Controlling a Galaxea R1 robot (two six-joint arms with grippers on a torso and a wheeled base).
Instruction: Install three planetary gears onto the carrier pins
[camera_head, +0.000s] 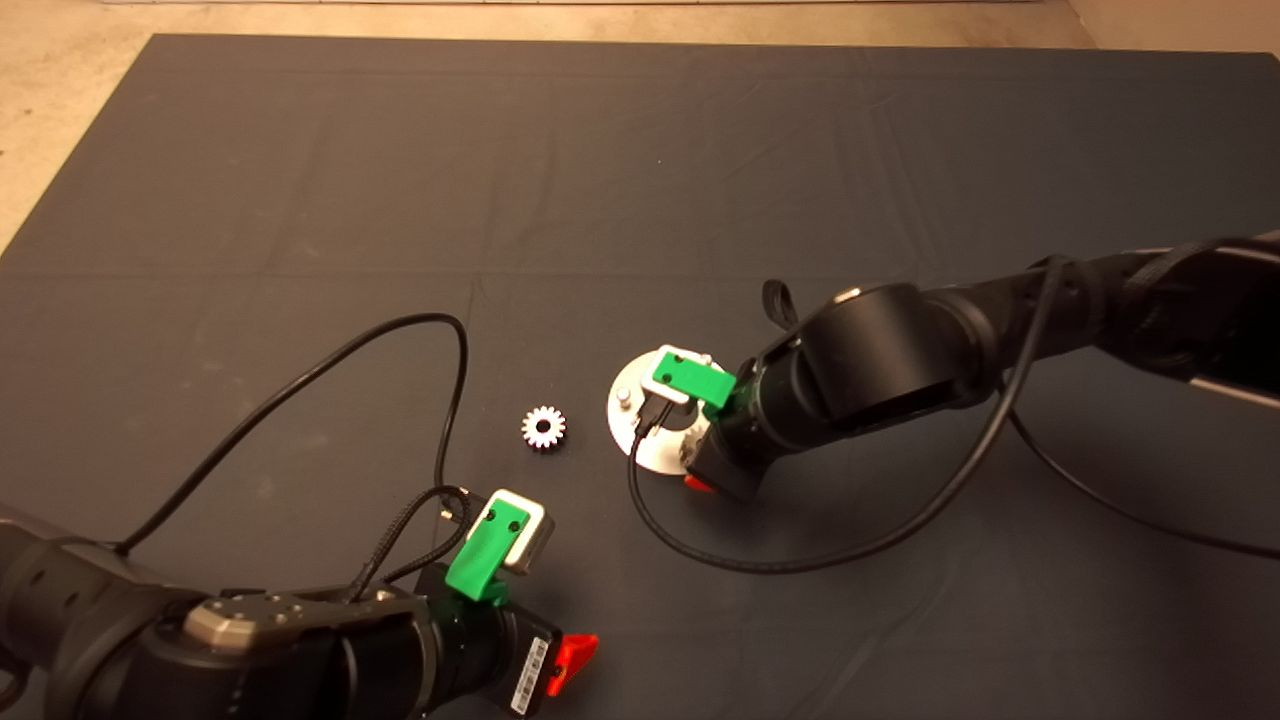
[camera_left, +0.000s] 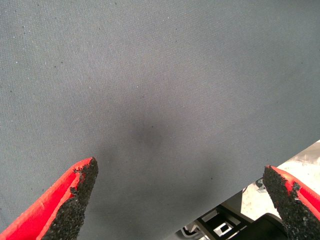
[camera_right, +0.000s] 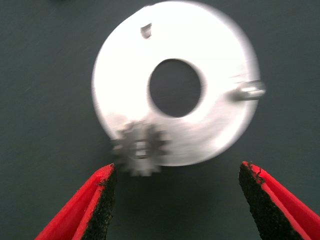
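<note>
While the left gripper (camera_left: 180, 200) waits open over bare mat (camera_head: 300, 200) at the lower left, a bright silver gear (camera_head: 544, 427) lies loose between it and the carrier disc (camera_head: 628, 420). The right gripper (camera_right: 177, 200) hovers open over that disc, where one darker gear (camera_right: 141, 148) sits on a pin, probably fully seated. To finish well, lift straight up without touching its teeth. I count two gears, one disc, and two free pins (camera_right: 250, 90).
</note>
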